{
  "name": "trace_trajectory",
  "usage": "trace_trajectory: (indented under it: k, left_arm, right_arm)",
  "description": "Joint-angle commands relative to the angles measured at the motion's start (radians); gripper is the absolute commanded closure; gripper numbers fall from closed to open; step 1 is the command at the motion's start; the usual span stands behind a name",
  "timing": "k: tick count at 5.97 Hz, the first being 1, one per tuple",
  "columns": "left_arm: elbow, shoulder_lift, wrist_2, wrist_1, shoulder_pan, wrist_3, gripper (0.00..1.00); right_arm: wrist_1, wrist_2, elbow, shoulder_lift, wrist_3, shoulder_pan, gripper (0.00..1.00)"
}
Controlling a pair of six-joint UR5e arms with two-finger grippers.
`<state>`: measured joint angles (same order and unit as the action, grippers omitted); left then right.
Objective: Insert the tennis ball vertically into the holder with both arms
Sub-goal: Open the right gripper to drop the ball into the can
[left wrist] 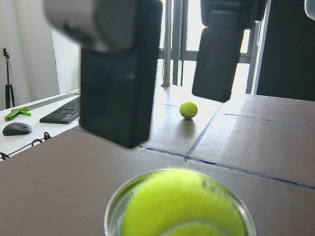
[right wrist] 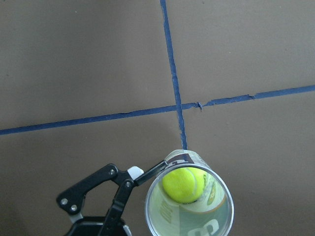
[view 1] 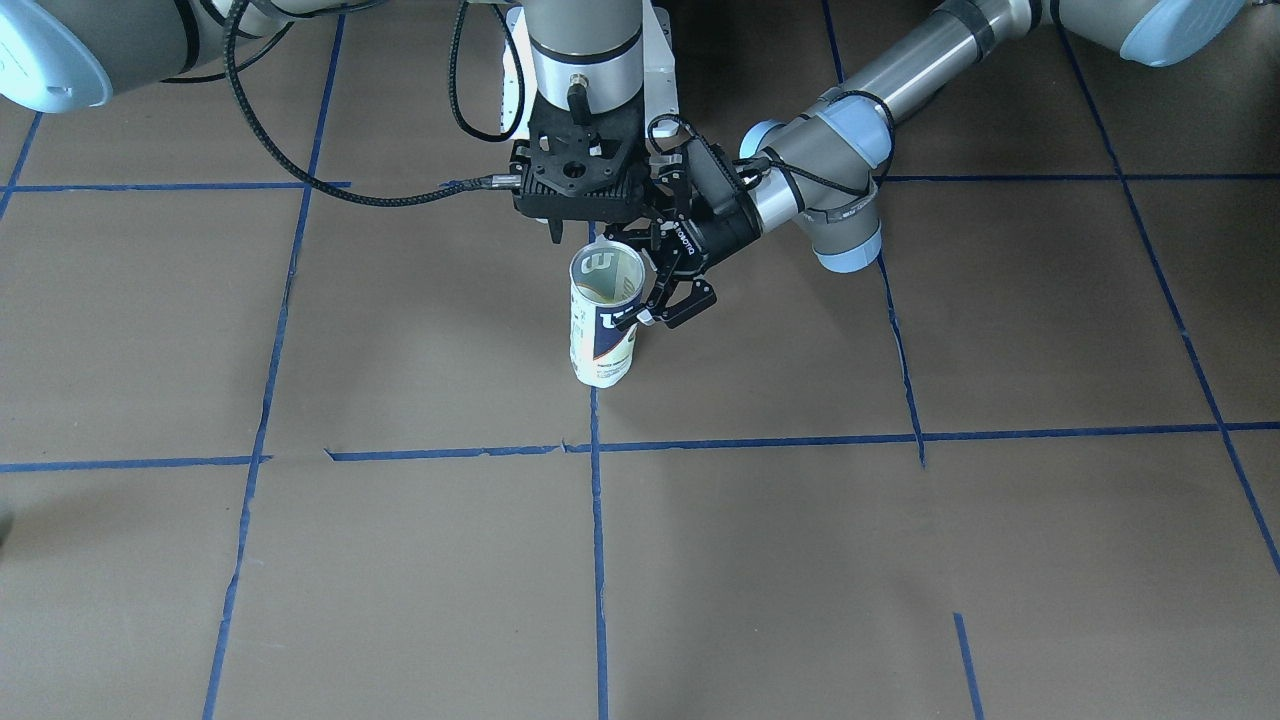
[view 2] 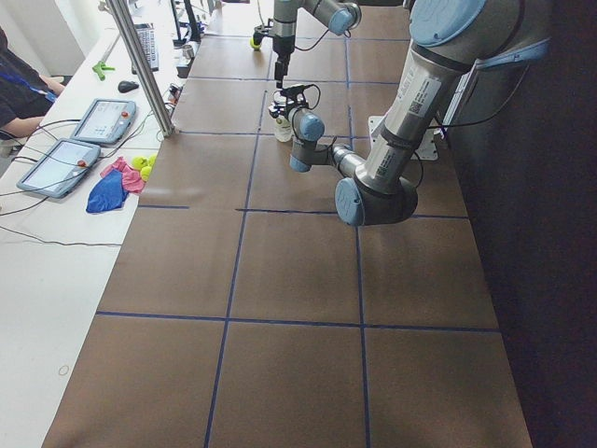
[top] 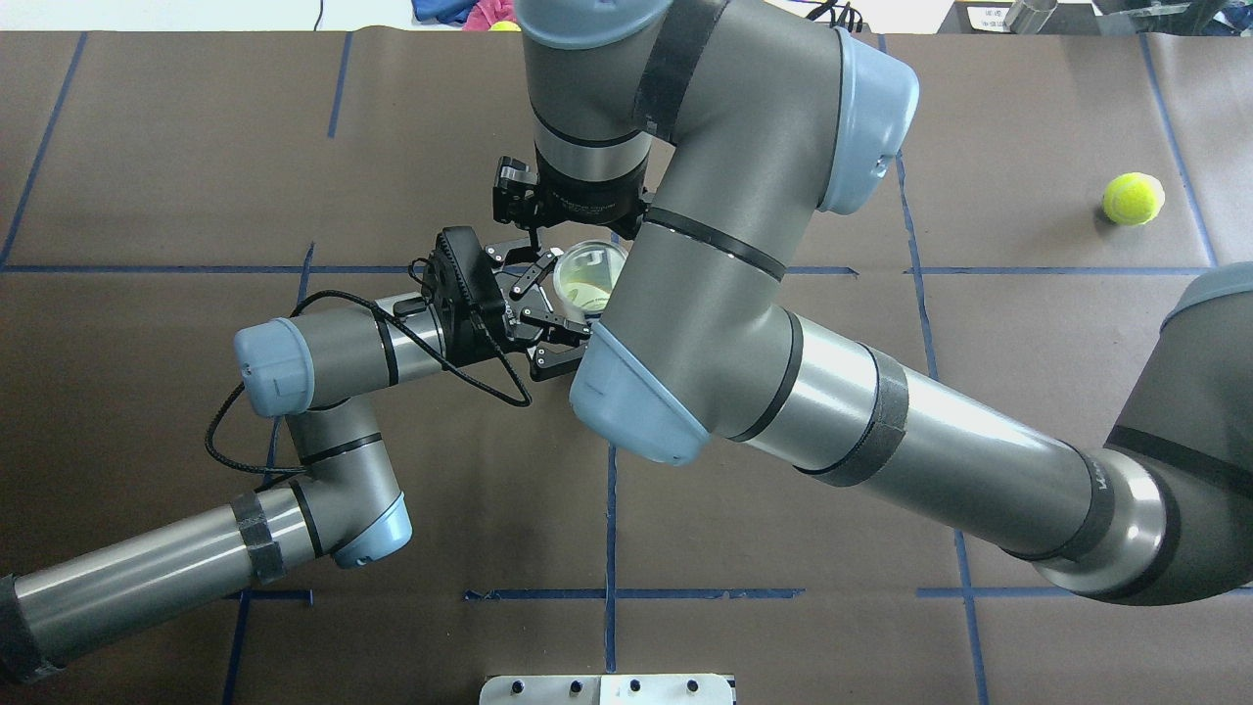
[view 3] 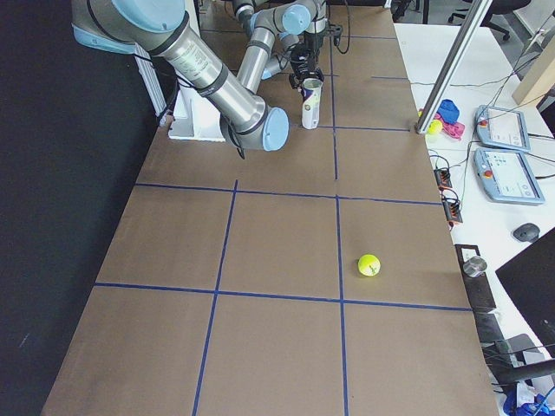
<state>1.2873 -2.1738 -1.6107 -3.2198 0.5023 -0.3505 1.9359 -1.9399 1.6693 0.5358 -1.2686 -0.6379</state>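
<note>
The holder (view 1: 600,330), a clear can with a white and navy label, stands upright on the table near the robot's base. The tennis ball (right wrist: 183,184) sits inside it and also shows in the left wrist view (left wrist: 182,206). My left gripper (view 1: 668,300) comes in from the side and is shut on the holder's upper part; one finger (right wrist: 123,189) touches its wall. My right gripper (view 1: 588,235) points straight down just above the holder's mouth. Its two fingers (left wrist: 118,73) hang apart, open and empty.
A second tennis ball (top: 1133,199) lies loose on the table far off on my right side, also in the exterior right view (view 3: 368,264). The white pedestal base (view 3: 186,121) stands behind the holder. Blue tape lines (view 1: 596,520) cross the brown table. Tablets and a cloth lie beyond the far edge.
</note>
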Motion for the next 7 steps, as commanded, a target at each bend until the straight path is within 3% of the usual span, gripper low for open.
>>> trace_trajectory:
  k: [1,3,5,7]
  left_arm:
    - [-0.002,0.000,0.000,0.000,0.002,-0.001,0.16]
    - [0.000,-0.001,0.000,-0.002,0.002,-0.001,0.16]
    - [0.000,-0.003,0.000,-0.002,0.002,-0.001,0.15]
    - [0.000,-0.001,0.000,-0.002,0.005,-0.001,0.14]
  right_arm:
    - [-0.002,-0.008,0.009,0.015,0.017,0.000,0.01]
    - [-0.008,-0.042,0.107,0.166,0.232,-0.093,0.01]
    - [-0.049,-0.128,0.110,0.313,0.563,-0.262,0.01]
    - [-0.194,-0.164,0.042,0.508,0.908,-0.441,0.01]
